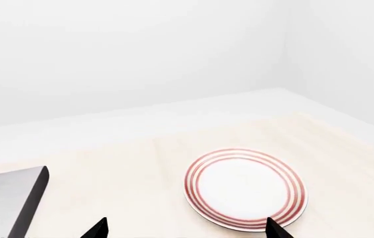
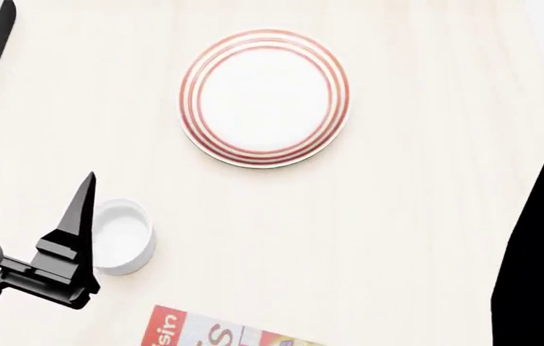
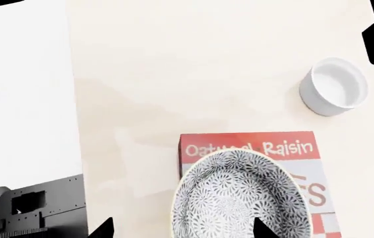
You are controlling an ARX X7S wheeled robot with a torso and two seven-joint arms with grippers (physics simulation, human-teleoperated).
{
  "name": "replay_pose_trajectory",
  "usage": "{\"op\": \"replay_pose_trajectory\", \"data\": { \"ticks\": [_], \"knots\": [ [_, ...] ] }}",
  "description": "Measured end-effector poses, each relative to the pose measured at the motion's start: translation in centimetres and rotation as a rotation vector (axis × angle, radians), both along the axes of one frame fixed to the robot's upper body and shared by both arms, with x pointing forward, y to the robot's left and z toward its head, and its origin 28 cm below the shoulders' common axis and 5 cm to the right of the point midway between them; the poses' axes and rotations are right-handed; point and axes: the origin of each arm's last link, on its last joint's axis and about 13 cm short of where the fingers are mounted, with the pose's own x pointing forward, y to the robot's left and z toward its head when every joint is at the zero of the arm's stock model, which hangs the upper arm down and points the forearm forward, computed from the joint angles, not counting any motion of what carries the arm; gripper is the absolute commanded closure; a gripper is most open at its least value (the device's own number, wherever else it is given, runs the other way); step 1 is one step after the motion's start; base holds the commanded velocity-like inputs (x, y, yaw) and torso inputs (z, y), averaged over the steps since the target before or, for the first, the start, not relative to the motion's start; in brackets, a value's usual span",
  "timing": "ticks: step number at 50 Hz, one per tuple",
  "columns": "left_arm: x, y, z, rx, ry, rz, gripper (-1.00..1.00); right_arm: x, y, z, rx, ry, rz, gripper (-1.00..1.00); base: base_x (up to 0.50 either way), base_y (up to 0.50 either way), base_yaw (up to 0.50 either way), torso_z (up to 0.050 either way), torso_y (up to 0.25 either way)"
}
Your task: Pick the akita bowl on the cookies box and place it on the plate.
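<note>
Plate (image 2: 264,97) alone on pale tabletop (image 2: 416,238), far side. Left gripper (image 2: 24,193) near left edge, fingers spread, just beside small white cup (image 2: 123,236). Cookies box (image 2: 216,331) corner peeks in at bottom edge.

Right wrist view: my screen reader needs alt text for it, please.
A speckled akita bowl sits on the red-and-white cookies box on a pale wooden table. A small white cup stands apart beyond the box; the right gripper's dark fingertips show at the frame's edge.
</note>
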Motion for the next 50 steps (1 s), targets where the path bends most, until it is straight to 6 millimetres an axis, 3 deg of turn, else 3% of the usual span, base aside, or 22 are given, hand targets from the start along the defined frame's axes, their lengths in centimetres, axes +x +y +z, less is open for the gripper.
{"op": "replay_pose_trajectory", "data": {
  "ticks": [50],
  "knots": [
    [-0.3,-0.1,0.0,0.002,0.006,-0.008,-1.00,0.8,-0.9,-0.7,-0.174,0.016,0.001,-1.00,0.00,0.00,0.00,0.000,0.000]
  ]
}}
